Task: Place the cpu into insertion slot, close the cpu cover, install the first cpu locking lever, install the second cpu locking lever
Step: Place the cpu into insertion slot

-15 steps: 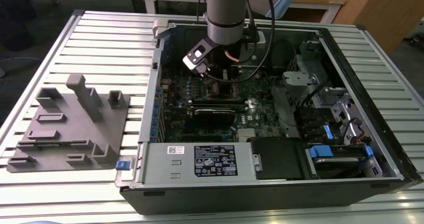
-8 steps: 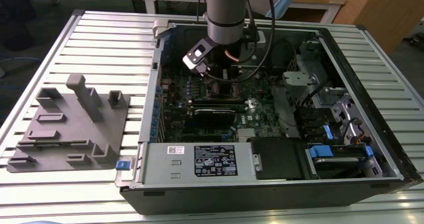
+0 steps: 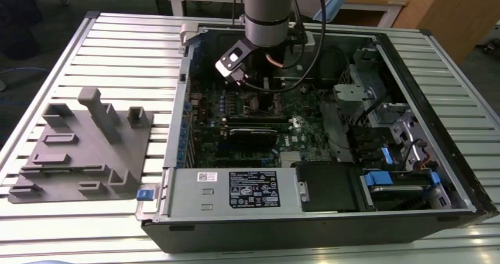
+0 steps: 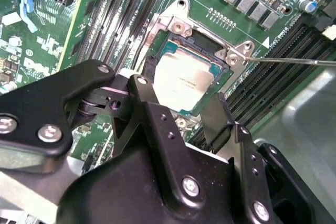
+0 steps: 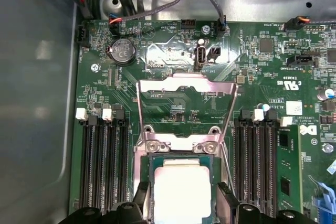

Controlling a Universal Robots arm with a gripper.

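Claw (image 4: 182, 87) open, fingers (image 4: 219, 116) straddling chip (image 4: 191, 80), chip flat in socket (image 4: 170, 31). Cover (image 5: 184, 78) hinged open beyond fingertips. Best: pull straight up, no sideways nudge on chip.

Even overhead light brightens the slatted worktop (image 3: 117, 47) in the exterior view, while the inside of the computer case (image 3: 312, 235) lies dimmer. In both wrist views the top of the cpu (image 5: 181, 192) (image 4: 184, 85) glares near white, and the motherboard (image 5: 184, 98) around the cpu is evenly lit.
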